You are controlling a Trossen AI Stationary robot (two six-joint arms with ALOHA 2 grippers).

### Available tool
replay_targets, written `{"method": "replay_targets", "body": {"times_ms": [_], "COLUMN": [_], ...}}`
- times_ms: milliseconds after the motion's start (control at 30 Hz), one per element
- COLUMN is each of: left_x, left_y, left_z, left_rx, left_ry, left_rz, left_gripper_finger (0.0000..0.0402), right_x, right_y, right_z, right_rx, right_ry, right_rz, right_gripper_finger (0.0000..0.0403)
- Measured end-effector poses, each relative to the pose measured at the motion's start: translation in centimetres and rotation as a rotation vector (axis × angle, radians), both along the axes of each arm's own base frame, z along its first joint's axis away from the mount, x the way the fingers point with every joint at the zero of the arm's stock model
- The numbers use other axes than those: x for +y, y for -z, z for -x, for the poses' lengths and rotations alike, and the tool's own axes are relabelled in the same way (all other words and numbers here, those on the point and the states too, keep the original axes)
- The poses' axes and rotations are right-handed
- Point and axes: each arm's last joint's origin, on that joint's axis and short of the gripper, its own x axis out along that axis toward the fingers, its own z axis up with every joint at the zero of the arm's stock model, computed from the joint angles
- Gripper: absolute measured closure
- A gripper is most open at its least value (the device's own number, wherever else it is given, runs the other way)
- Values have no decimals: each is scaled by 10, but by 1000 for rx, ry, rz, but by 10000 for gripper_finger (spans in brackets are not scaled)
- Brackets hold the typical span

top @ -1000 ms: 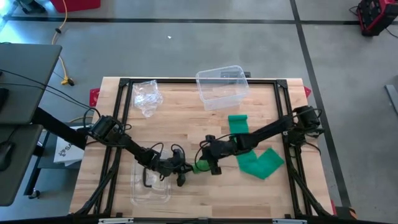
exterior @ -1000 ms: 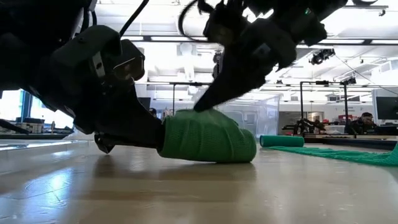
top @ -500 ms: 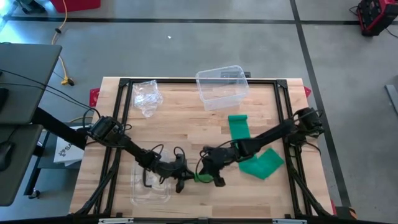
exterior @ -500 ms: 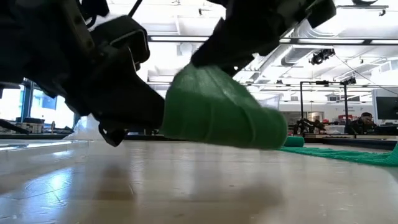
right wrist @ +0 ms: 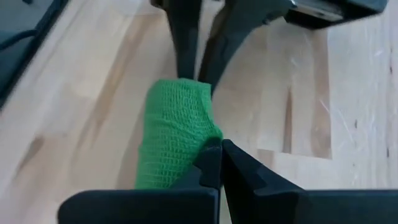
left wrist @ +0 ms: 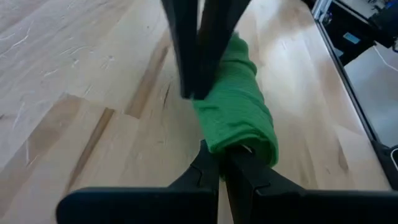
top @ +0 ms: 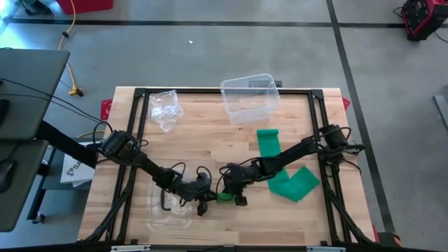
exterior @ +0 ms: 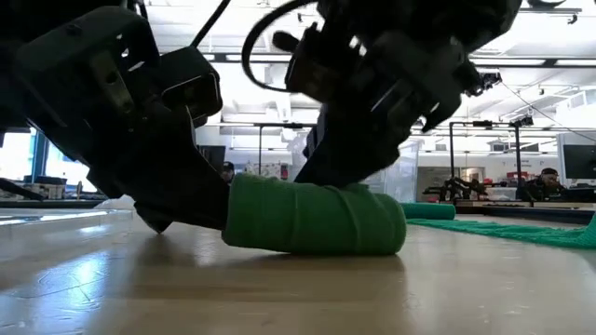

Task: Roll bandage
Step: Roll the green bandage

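Note:
A green bandage roll (top: 225, 195) lies on the wooden table near its near edge, and shows as a thick cylinder in the low view (exterior: 317, 220). My left gripper (top: 204, 193) is shut at the roll's left end, and my right gripper (top: 234, 190) is shut at its middle. The unrolled green bandage (top: 270, 145) lies flat to the right, with a folded part (top: 295, 183) near the right arm. Whether it joins the roll is hidden by the right arm. My left gripper pinches the roll's left end (left wrist: 244, 147) between its two fingers, coming from the table's left along the roll. The roll lies on the table. My right gripper has its shut fingers against the roll's middle, slanting down from the table's right. The roll rests on the table (exterior: 307, 244).
A clear plastic box (top: 249, 97) stands at the far middle and crumpled clear plastic (top: 166, 108) at the far left. A clear tray (top: 169, 208) lies at the near left under the left arm. A black frame (top: 318, 105) borders the table.
My left gripper, shut on the roll's left end, has lifted it off the table, carried it a little toward the near edge and brought it down. The roll was tilted in the air half a second ago and now lies level on the wood.

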Motion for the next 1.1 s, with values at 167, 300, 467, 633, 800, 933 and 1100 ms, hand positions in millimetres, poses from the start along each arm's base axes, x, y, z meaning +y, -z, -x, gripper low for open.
{"method": "replay_targets", "body": {"times_ms": [167,300,467,633,800,933,1100], "left_x": [0,1,5,8,9,9,11], "left_y": [1,1,5,6,6,1,-15], "left_z": [1,1,2,1,0,2,10], "left_rx": [21,21,65,68,74,90,115], "left_ry": [-9,-12,-17,25,64,89,101], "left_rz": [2,-4,-34,-60,-77,-113,-156], "left_gripper_finger": [399,393,338,260,212,211,224], "right_x": [-5,-3,8,17,22,23,23], "right_y": [2,3,3,7,7,6,6], "right_z": [-1,-1,3,7,9,9,8], "right_rx": [6,10,11,28,15,3,-2], "right_ry": [6,-7,-5,-7,1,19,21], "right_rz": [-1,-11,4,29,43,67,70], "right_gripper_finger": [403,403,403,403,403,403,403]}}
